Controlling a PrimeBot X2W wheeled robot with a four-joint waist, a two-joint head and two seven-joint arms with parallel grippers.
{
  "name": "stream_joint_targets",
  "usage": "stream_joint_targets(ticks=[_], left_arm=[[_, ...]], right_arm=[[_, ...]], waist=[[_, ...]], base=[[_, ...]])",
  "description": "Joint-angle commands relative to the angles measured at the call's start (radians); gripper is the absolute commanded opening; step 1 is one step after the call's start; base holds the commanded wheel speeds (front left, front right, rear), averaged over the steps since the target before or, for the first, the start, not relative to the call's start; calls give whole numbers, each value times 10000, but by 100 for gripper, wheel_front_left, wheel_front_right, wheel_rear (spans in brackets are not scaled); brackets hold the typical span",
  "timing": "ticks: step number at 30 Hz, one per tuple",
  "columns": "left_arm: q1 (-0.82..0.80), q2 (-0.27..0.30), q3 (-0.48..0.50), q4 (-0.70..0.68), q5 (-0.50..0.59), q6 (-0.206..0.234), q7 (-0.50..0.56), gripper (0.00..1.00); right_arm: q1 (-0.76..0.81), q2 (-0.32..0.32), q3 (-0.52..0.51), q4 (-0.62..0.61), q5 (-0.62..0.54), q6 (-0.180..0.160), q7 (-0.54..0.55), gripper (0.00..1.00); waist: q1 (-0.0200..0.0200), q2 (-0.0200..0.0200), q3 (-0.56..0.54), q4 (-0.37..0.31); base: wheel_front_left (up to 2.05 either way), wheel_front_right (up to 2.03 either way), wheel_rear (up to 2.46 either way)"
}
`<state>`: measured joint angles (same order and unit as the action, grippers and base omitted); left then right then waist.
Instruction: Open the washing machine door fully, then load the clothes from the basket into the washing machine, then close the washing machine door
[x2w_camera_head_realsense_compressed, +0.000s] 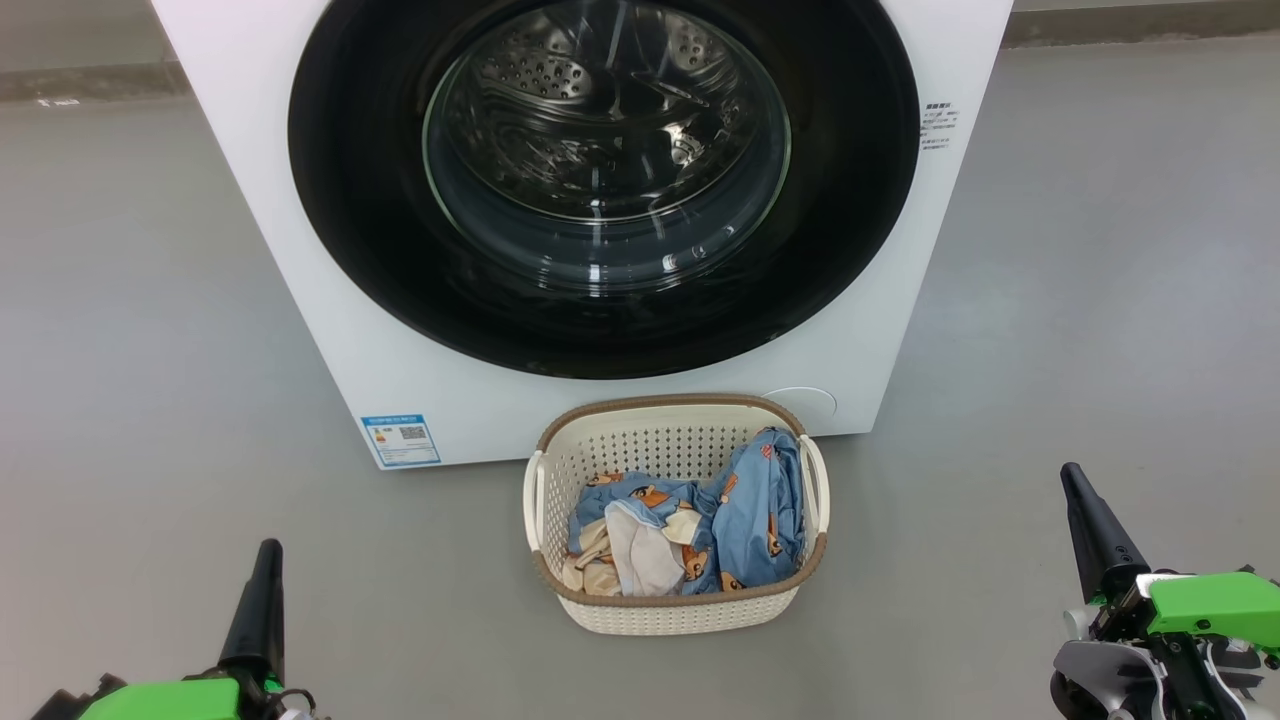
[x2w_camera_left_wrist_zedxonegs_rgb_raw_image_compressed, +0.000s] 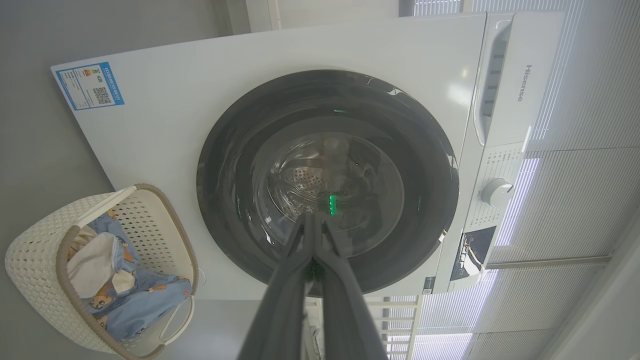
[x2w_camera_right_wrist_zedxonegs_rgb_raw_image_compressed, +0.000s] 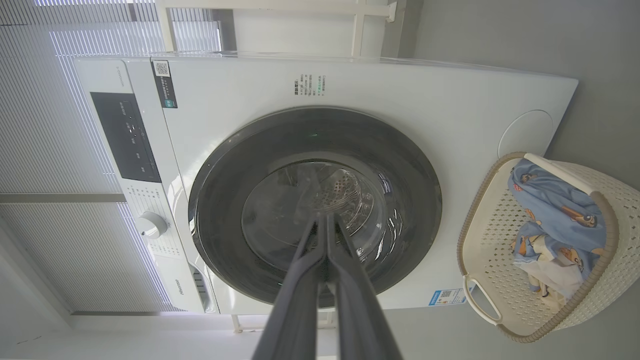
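Closest in, the left gripper (x2w_camera_head_realsense_compressed: 268, 555) and the right gripper (x2w_camera_head_realsense_compressed: 1075, 480) sit low at the two bottom corners of the head view, well apart, each on a bright green wrist housing. Both pincers are pressed together into a single dark spike. The left spike points forward and leans a little to the right, while the right one leans to the left, so both slant inward. In the left wrist view, the left gripper (x2w_camera_left_wrist_zedxonegs_rgb_raw_image_compressed: 315, 220) aims at the door glass. The right gripper (x2w_camera_right_wrist_zedxonegs_rgb_raw_image_compressed: 324, 220) does the same in its own view. The machine lies sideways in both wrist pictures, its top facing opposite ways, so the wrists are rolled in opposite directions.

Between the grippers and a little farther off, the basket (x2w_camera_head_realsense_compressed: 680, 612) stands upright on the grey floor (x2w_camera_head_realsense_compressed: 150, 350), mouth up. Its longer side appears to run across, parallel with the machine's front, with a white handle at each end. The clothes (x2w_camera_head_realsense_compressed: 745, 520) lie inside, heaped towards the front and right. One blue piece climbs the right wall to the rim, and a cream piece lies at the front left.

Just behind the basket is the washing machine (x2w_camera_head_realsense_compressed: 330, 330), though contact between them cannot be judged. It faces the robot squarely, with a blue label (x2w_camera_head_realsense_compressed: 400, 440) at its lower left corner. The washing machine door (x2w_camera_head_realsense_compressed: 350, 200) is closed flat against the front, and the steel drum shows through its glass.
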<state>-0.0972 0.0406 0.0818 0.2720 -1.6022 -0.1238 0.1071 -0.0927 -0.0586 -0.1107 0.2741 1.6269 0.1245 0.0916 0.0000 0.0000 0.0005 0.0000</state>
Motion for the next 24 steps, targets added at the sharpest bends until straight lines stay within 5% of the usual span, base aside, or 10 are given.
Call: stream_joint_targets(ticks=[1,24], left_arm=[[-178,103,330,-212,-57,-69,66,0],[-179,102,332,-212,-55,-69,67,0]], right_arm=[[-207,-45,133,-244,-44,62,84,0],[-209,-27,108,-243,-65,62,103,0]], waist=[[0,0,0,0],[0,0,0,0]], base=[[0,0,0],[0,0,0]])
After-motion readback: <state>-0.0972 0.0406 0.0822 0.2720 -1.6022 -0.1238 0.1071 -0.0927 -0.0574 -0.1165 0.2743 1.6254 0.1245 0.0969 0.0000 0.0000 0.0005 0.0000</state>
